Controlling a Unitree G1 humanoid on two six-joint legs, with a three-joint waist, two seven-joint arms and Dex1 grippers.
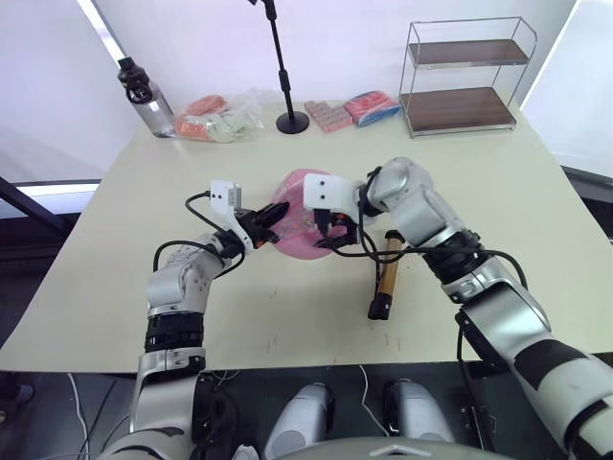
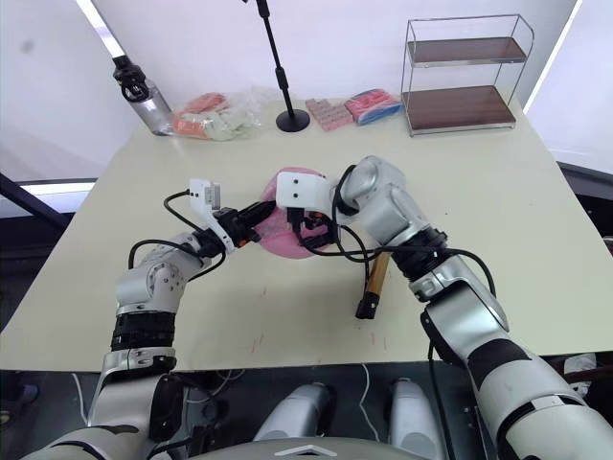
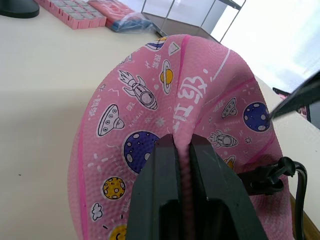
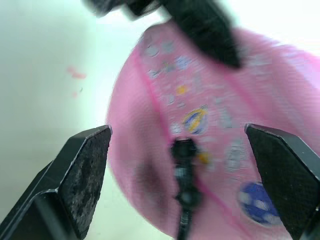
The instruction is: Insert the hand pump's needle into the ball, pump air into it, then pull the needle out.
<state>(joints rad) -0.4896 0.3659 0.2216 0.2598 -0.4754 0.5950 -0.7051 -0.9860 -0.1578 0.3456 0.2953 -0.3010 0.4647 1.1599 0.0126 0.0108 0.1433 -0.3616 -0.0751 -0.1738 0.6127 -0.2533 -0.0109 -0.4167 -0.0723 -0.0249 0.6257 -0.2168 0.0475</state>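
Note:
The pink ball (image 1: 292, 241), partly flattened and printed with cartoon planets and rockets, lies at the table's middle. My left gripper (image 1: 270, 224) is shut on a fold of the ball (image 3: 150, 100) at its left edge. The gold-bronze hand pump (image 1: 387, 273) lies on the table to the right of the ball. Its thin black hose (image 3: 299, 172) runs to a small black fitting (image 4: 184, 167) that stands against the ball's face. The needle's metal pin is hidden. My right gripper (image 4: 177, 129) is open, one finger on each side of that fitting without touching it.
Along the back edge stand a clear water bottle (image 1: 144, 96), a black stand with a round base (image 1: 292, 122) and a wire shelf (image 1: 465, 77). Plastic-wrapped packets (image 1: 218, 121) and pink and blue packs (image 1: 350, 110) lie between them. The table's front edge (image 1: 287, 359) is close in front of the pump.

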